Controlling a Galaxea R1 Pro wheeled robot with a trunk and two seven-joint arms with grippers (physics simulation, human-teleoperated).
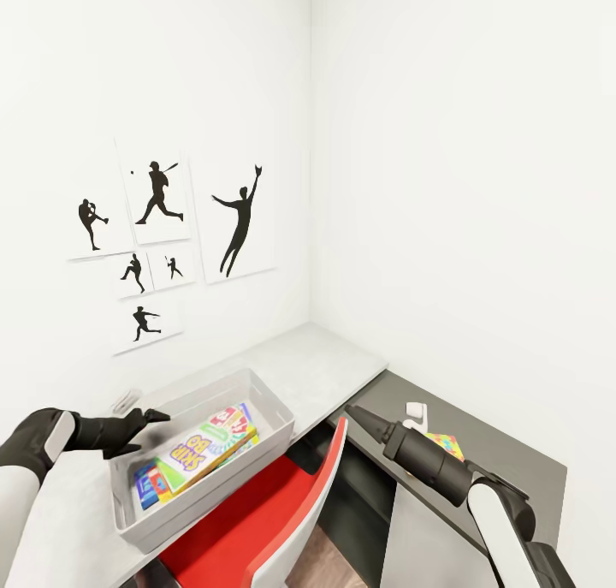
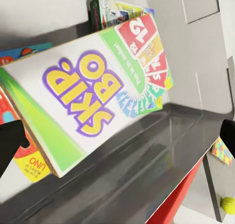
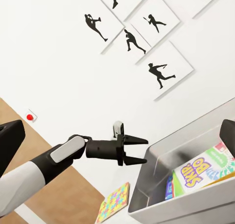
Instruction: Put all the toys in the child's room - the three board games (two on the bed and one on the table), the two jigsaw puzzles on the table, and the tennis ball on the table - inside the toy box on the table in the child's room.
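We find the toy box [image 1: 274, 417] on the table [image 1: 334, 365] with the board games [image 1: 205, 447] stacked aslant inside, the yellow-green lettered one uppermost and propped on those beneath, presumably as dropped. The left claw [image 1: 152, 417] hovers at the box's rim with its fingers apart and empty, suggesting a release. The right claw [image 1: 351, 412] is parted too; one jigsaw puzzle [image 1: 447, 443] lies just beyond it, outside the box.

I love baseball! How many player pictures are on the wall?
6, clustered together on the wall: a pitcher, a batter, a big leaping catcher, two small ones underneath, and one lowest.
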